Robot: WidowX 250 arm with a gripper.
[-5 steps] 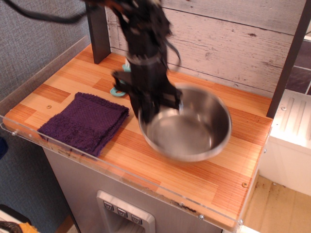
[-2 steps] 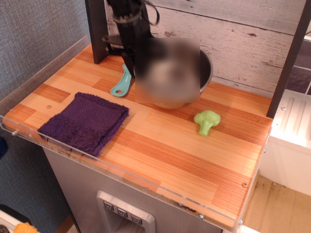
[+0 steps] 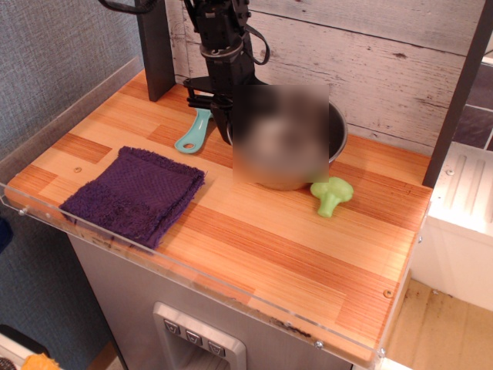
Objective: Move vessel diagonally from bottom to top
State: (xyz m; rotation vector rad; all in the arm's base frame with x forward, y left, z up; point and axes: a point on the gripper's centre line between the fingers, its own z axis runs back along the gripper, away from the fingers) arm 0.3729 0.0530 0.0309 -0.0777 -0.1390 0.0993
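Observation:
The vessel [image 3: 337, 136] is a round steel bowl at the back of the wooden table [image 3: 269, 247], close to the plank wall. A blurred patch covers most of it; only its right rim and wall show clearly. It appears to rest on or just above the table. My gripper [image 3: 223, 125] comes down from above at the bowl's left rim, with its jaws closed on that rim.
A green toy broccoli [image 3: 331, 194] lies touching the bowl's front right. A teal spoon [image 3: 192, 132] lies just left of the gripper. A folded purple towel [image 3: 135, 193] is at the front left. Dark posts [image 3: 154, 46] stand at the back corners. A clear guard [image 3: 115, 243] lines the table's edge.
The bowl was carried from the table's front middle up to the back, then set slightly right and lower, now touching the broccoli that it had uncovered. The gripper moved with it.

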